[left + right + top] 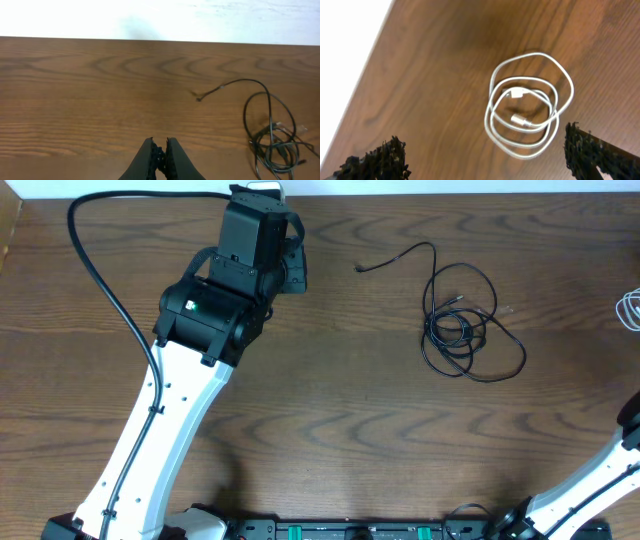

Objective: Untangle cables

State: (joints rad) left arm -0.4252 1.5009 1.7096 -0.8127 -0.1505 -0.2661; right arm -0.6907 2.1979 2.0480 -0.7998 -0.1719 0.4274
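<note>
My left tool (160, 161) sat pinched shut on nothing, well above the surface (100, 100), and the left arm (190, 380) stretched from the near-left corner to the far edge. My right tool (485, 155) gaped wide and empty above the white cable (527, 117), a flat coil that only its wrist view showed whole. Overhead caught just a sliver of it at the right edge. The black cables (465, 325) lay clumped right of centre, with one loose tail pointing left.

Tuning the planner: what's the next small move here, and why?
Probably keep the open right gripper by the white cable, coiled alone and free, and move the left one toward the black tangle, whose loops are knotted; the left gripper is shut and empty.
</note>
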